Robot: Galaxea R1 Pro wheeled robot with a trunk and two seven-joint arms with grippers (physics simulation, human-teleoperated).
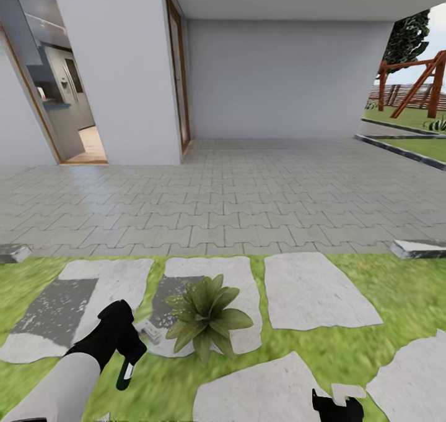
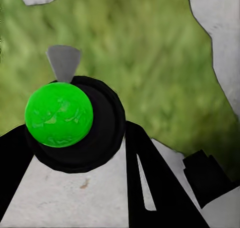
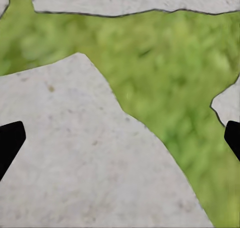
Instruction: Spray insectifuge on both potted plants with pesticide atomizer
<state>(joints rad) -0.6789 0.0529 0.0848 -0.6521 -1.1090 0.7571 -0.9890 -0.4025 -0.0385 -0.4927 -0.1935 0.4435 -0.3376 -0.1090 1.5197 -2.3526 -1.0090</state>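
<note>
Lawn [image 1: 291, 354] with stepping stones [image 1: 316, 292]. Left end effector [image 2: 102, 153] grips atomizer [image 2: 59, 114], aimed near plant [image 1: 207, 314]; light, rigid, best held by handle. Right end effector [image 3: 120, 138] wide, empty.

Potted plant [image 1: 206, 314] on stepping stone [image 1: 238, 286], atomizer [image 1: 150, 331] apparently left.

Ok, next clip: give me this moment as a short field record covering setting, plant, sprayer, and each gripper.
setting: lawn with stepping stones, paved patio beyond
potted plant: one potted plant on a stone, near the left arm
atomizer: the atomizer sits between the left gripper's fingers, green body and grey nozzle seen from the left wrist
left gripper: shut on the atomizer
right gripper: open, over stone and grass, holding nothing
</note>
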